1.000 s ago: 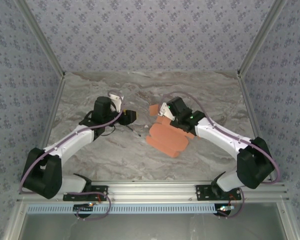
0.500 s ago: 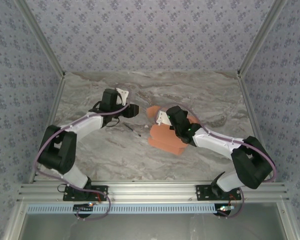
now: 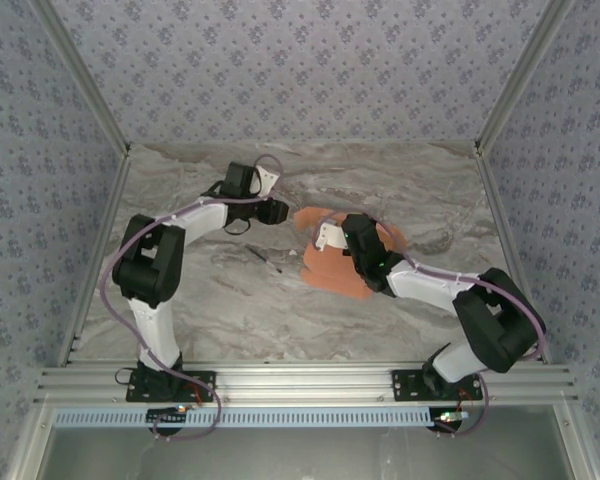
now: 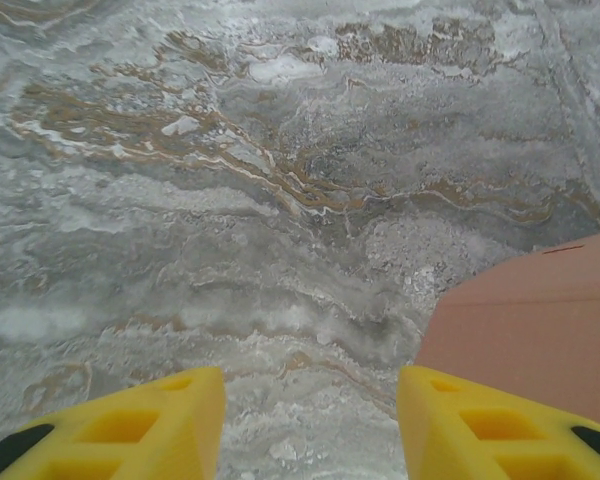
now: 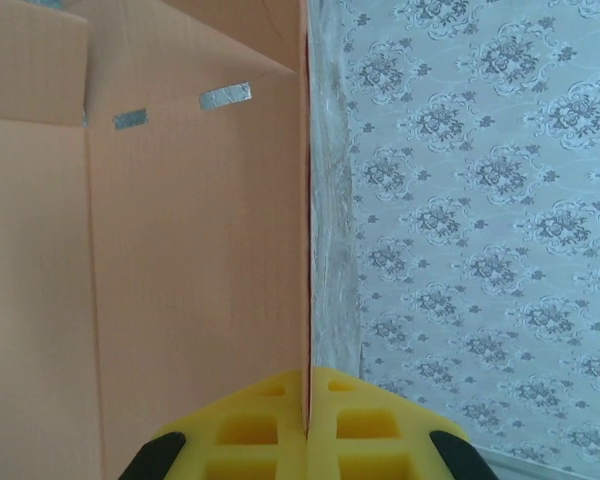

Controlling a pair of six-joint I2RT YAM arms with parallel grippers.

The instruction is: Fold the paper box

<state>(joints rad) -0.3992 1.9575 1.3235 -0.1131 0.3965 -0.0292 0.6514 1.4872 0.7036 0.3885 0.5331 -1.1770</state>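
The paper box (image 3: 336, 272) is a salmon-orange cardboard sheet, partly raised off the marble table (image 3: 200, 300) at its centre. My right gripper (image 3: 326, 238) is shut on one thin edge of it. In the right wrist view that edge runs straight into the closed yellow fingertips (image 5: 307, 425), and the paper box (image 5: 180, 260) spreads to the left with two small slots. My left gripper (image 3: 280, 212) hovers just left of the sheet, jaws open. In the left wrist view the left gripper (image 4: 310, 420) has only marble between its fingers, and a corner of the paper box (image 4: 535, 325) lies beside the right finger (image 4: 480, 425).
A thin dark stick (image 3: 263, 258) lies on the marble left of the sheet. Patterned walls (image 3: 300, 70) and metal posts enclose the table. The aluminium rail (image 3: 300, 382) with both arm bases runs along the near edge.
My left arm has swung right and farther away, bringing its gripper up to the sheet's left edge. My right gripper has turned with the sheet, which now stands more upright.
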